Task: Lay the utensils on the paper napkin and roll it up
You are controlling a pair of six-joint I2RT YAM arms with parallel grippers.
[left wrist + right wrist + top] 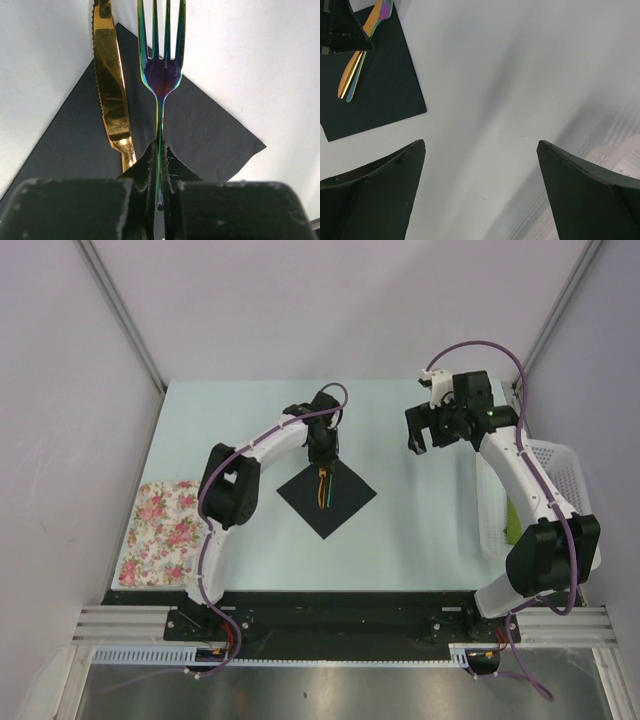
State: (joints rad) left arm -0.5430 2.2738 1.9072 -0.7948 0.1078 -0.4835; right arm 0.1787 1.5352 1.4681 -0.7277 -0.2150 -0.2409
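Okay, top view first. Floral cloth lies flat at the table's 8 o'clock edge, well apart from everything else. Left gripper reaches to table centre and hangs over the 12 o'clock corner of the napkin. The napkin is black and flat, set as a diamond with corners at 12, 3, 6 and 9. Two utensils sit side by side over it, running 12 to 6 down the middle: a gold knife and an iridescent green-purple fork.

Left wrist view: fingers clamped tight on the fork's thin handle, tines pointing away to 12. The knife is just beside it at the fork's 9 o'clock, serrated edge facing 9, its handle end passing under the left finger. Cannot tell if the fork rests on the paper or is held slightly off it. Cannot tell if knife and fork touch.

Right gripper is at the napkin's 2 o'clock, well apart from it, above bare table. Right wrist view: its fingers are spread wide over the table, and the napkin with both utensils shows at 10 o'clock.

White basket sits at the table's 3 o'clock edge beside the right arm, with something green inside at its 7 o'clock side.
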